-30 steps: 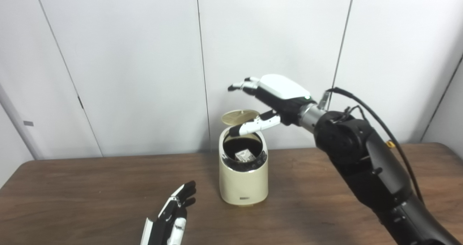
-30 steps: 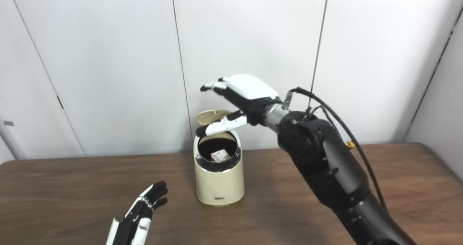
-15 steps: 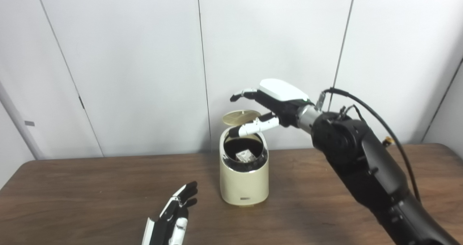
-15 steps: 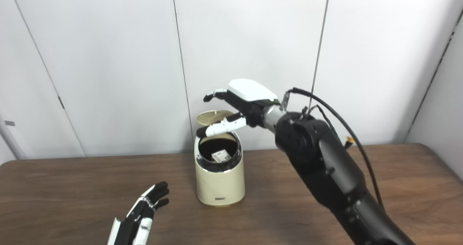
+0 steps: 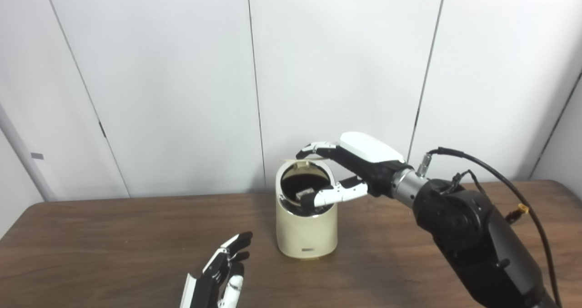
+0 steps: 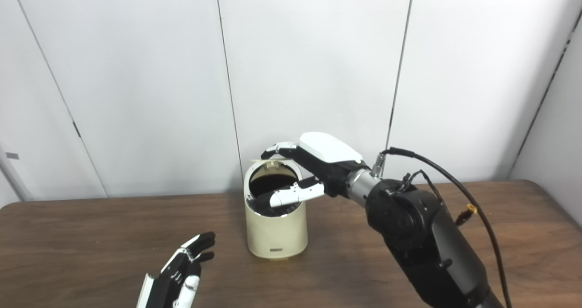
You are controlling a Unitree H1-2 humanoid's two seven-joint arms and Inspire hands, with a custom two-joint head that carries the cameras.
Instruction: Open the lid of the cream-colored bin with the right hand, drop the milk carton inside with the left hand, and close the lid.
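Observation:
The cream-colored bin (image 5: 307,230) stands upright in the middle of the brown table (image 5: 91,235). Its round lid (image 5: 302,163) is tilted low over the back rim, with the dark opening still showing. Inside, a corner of the milk carton (image 5: 303,192) is visible. My right hand (image 5: 352,167) hangs over the bin, open, its fingers (image 5: 311,148) resting on the lid's top and its thumb across the front of the opening. My left hand (image 5: 223,276) is open, low over the table in front and left of the bin, holding nothing.
White wall panels rise right behind the bin. My right arm (image 5: 473,235) stretches across the right half of the table, with a black cable looping above it. The table's left edge lies far left.
My right hand has come down onto the bin, pushing the lid from nearly upright to low over the opening. The left hand has hardly moved.

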